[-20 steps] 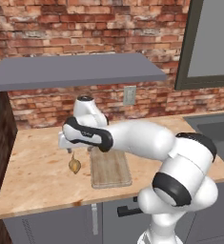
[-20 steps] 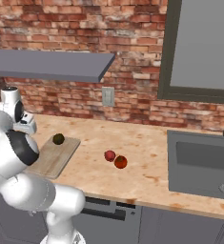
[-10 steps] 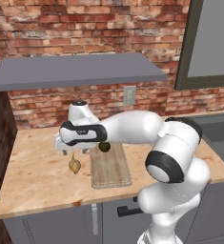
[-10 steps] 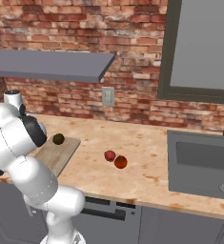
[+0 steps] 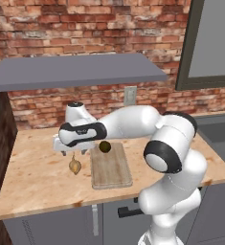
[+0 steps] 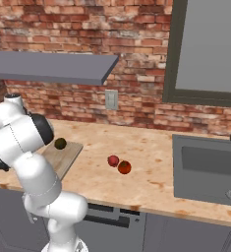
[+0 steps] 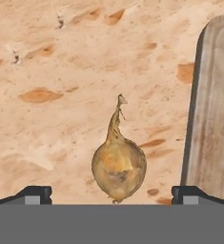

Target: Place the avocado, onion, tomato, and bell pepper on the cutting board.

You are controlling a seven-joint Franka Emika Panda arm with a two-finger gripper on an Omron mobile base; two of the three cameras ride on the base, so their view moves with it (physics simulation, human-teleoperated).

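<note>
Left base view: arm reaches from lower right across to centre left, with the gripper (image 5: 70, 152) low over the table (image 5: 32, 177), directly above the onion (image 5: 74, 166). Onion sits on the table just left of the board (image 5: 110, 167), near it but not on it; gripper and onion look close, contact cannot be judged. Avocado (image 5: 104, 146) rests on the board's far end, just right of the gripper. Hand view: onion (image 7: 118, 167) lies lower centre, stem tip pointing toward the top of the frame, bulb between the two fingertips (image 7: 33, 194) at lower left and lower right. Jaws stand apart, wider than the bulb, neither tip touching it. Board (image 7: 211, 114) edge runs down the right side of this frame, a strip of bare table (image 7: 61, 71) between it and the onion. Right base view: board (image 6: 68, 156) at centre left, partly hidden by the arm, with the avocado (image 6: 60, 143) on its far part. Pepper (image 6: 113, 160) and tomato (image 6: 124, 167) sit on the table (image 6: 146, 182) at frame centre, just beside each other, pepper to the left and slightly farther back; both well apart from the board. Sink (image 6: 210, 170) is set into the table at right. Grey shelf (image 5: 75, 72) hangs on the brick wall above the work area.
</note>
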